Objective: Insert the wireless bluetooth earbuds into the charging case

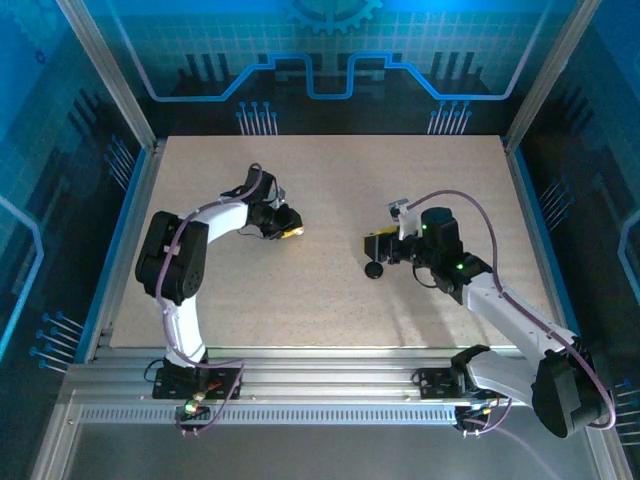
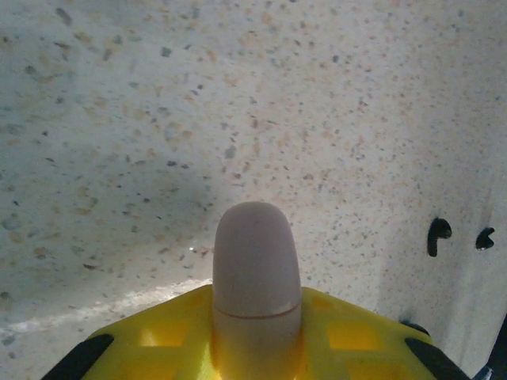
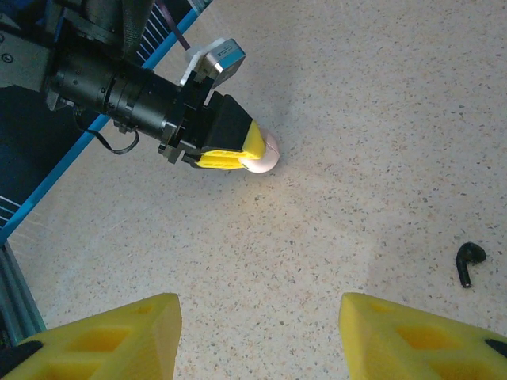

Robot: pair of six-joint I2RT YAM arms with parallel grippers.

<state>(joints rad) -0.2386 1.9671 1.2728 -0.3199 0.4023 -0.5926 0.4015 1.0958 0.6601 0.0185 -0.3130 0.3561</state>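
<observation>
None inserted yet, we judge: the small black stemmed earbud [image 3: 469, 263] lies loose on the speckled table [image 3: 356, 119], left gripper [image 3: 249, 150] clamps a closed pale-pink pebble-shaped case [image 2: 255, 269], right gripper [image 3: 257, 324] hangs open, empty.

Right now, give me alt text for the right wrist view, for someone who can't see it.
The left arm's yellow fingers pinch a pale pink rounded case over the speckled table. A black earbud lies on it at the right, and the right arm's own fingers stand apart along the bottom edge, empty.
</observation>
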